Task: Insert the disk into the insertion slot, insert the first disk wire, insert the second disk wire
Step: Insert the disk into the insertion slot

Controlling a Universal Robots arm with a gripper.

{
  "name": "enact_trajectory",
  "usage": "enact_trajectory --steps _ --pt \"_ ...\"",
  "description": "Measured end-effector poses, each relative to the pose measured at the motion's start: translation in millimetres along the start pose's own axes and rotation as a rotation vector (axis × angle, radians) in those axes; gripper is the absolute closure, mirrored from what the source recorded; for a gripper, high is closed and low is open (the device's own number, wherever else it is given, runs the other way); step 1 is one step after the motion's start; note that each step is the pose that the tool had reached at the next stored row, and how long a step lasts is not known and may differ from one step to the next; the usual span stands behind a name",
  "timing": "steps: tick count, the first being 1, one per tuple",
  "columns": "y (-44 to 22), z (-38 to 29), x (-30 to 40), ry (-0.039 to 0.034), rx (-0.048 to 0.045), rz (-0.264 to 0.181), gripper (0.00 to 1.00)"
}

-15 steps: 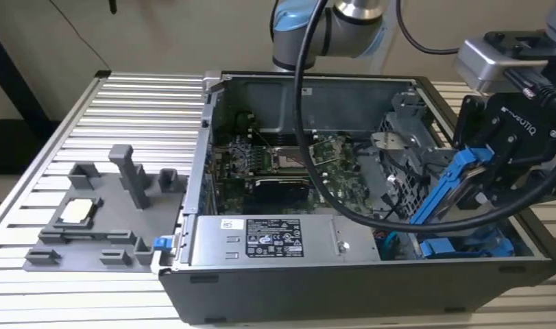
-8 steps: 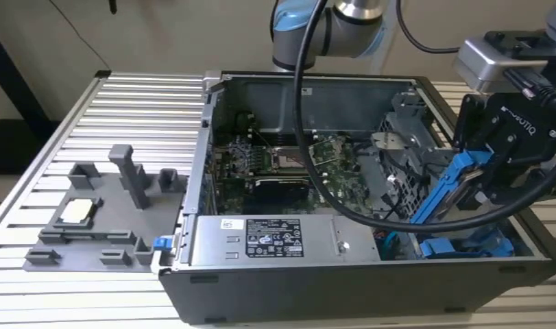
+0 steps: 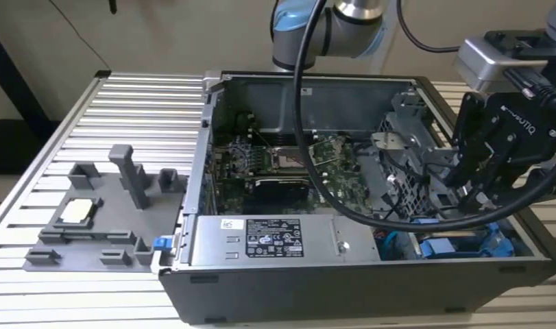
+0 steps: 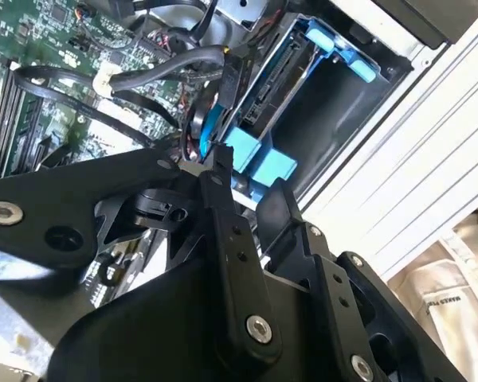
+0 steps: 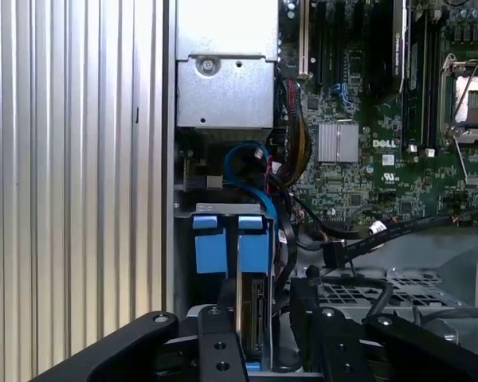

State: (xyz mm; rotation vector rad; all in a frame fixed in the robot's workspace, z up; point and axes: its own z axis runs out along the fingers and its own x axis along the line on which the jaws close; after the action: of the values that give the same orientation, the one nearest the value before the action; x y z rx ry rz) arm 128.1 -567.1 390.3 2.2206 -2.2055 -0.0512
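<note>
Disk in the insertion slot, just beneath the gripper

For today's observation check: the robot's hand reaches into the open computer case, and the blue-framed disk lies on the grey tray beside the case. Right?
Wrong place: the exterior view shows the disk inside the case, not on the tray. The hand does reach into the case.

Around my gripper I count one open grey sheet-metal computer case, one green motherboard and one grey labelled power supply box. Just beyond my two black fingers are one flat hard drive in a bright blue plastic carrier and two bright blue tabs.
</note>
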Motion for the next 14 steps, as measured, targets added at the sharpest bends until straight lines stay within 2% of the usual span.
enact_trajectory --steps 5,6,12,14 --pt "0.1 -3.7 -1.8 0.0035 0.0009 0.0 0.59" --pt "0.4 -3.8 -2.3 0.0038 0.0078 0.0 0.59" --pt "3.6 -3.5 -5.2 0.0005 0.109 -0.001 0.59" --pt "4.5 -3.4 -6.9 -0.001 0.1386 -0.002 0.59"
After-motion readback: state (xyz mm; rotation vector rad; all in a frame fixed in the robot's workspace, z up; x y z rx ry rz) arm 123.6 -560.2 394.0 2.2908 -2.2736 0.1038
